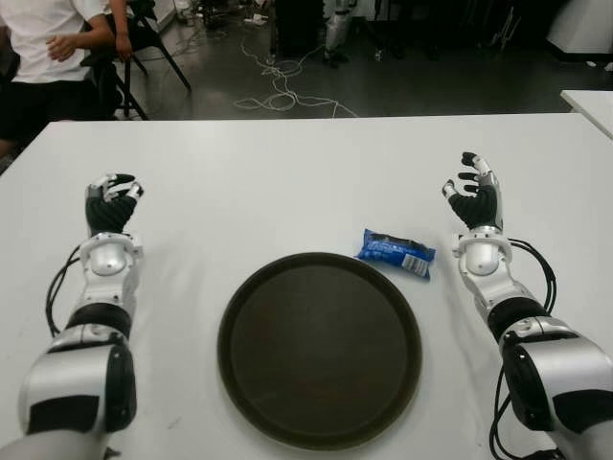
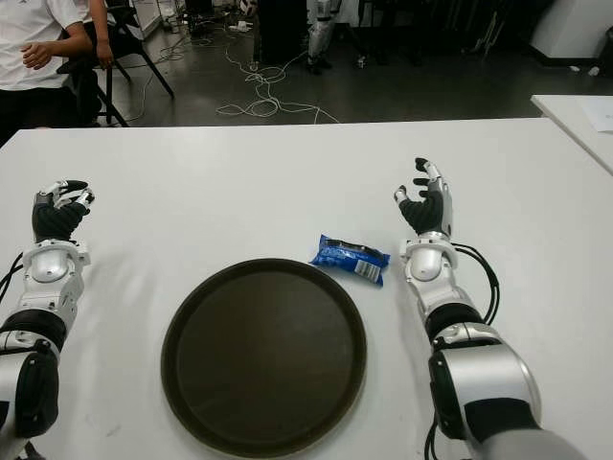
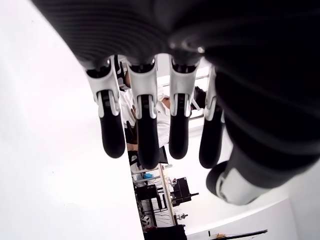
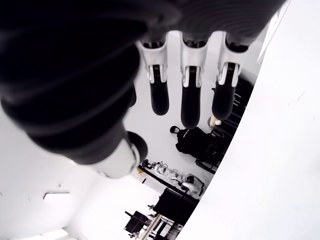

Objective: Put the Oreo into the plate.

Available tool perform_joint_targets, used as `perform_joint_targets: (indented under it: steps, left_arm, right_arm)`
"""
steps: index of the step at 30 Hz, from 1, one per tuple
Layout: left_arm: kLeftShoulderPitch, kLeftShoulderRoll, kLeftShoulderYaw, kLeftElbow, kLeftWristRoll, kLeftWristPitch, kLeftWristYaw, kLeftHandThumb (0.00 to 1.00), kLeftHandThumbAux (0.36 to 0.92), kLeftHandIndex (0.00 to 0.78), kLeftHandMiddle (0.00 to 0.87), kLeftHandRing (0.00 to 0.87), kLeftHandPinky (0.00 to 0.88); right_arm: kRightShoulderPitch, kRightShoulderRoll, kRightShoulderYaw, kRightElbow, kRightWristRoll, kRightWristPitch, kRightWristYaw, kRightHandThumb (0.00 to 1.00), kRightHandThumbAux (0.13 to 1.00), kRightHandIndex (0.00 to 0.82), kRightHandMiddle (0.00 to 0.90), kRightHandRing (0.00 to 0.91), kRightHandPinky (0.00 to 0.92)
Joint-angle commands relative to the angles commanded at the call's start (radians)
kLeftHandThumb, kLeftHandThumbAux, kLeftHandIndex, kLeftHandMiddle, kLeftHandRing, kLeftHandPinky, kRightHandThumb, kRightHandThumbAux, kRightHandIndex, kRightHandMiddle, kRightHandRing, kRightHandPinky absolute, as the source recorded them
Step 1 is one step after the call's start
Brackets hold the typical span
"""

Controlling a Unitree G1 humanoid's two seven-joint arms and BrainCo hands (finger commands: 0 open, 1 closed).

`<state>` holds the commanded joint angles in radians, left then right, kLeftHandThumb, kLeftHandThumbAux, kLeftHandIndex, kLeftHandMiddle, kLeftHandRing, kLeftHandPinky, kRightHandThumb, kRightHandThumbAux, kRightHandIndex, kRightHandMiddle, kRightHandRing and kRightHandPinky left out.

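Eye views, nearest: both forearms come in at the bottom corners, with the dark round plate (image 1: 319, 350) on the white counter (image 1: 287, 182) between them.
Oreo: the blue packet (image 1: 396, 252) lies flat on the counter just beyond the plate's rim on the right side; whether it touches the rim I cannot tell.
Right robot hand: the right robot hand (image 1: 472, 196) shows just to the right of the packet, fingers relaxed and spread, holding nothing.
Left robot hand: the left robot hand (image 1: 112, 203) shows well to the left of the plate, fingers loosely bent and empty.
Background: a seated person (image 1: 43, 53) and loose cables on the floor beyond the counter.
Left wrist view: fingertips (image 3: 113, 140) hang apart with nothing between them.
Right wrist view: fingers (image 4: 191, 107) extended, thumb off to one side, nothing held.
Risk, grasp: the packet is thin and flat, so fingers closing from above may slide off the glossy wrapper.
Risk, push: a sideways approach may shove it onto or against the rim without lifting it.
Risk, release: letting go early could leave it straddling the rim.
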<state>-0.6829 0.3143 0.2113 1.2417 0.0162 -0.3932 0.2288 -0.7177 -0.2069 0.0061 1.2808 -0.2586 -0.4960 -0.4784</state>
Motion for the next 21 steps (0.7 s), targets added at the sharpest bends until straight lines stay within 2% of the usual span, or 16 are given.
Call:
perform_joint_targets:
  steps: [21]
  left_arm:
    - [0.002,0.001,0.006,0.004,-0.006,0.007,0.002,0.692,0.715,0.403,0.289,0.311,0.326]
  right_arm:
    - [0.000,0.002,-0.011,-0.002,0.007,-0.005,0.026,0.598,0.775,0.187,0.206,0.242,0.292]
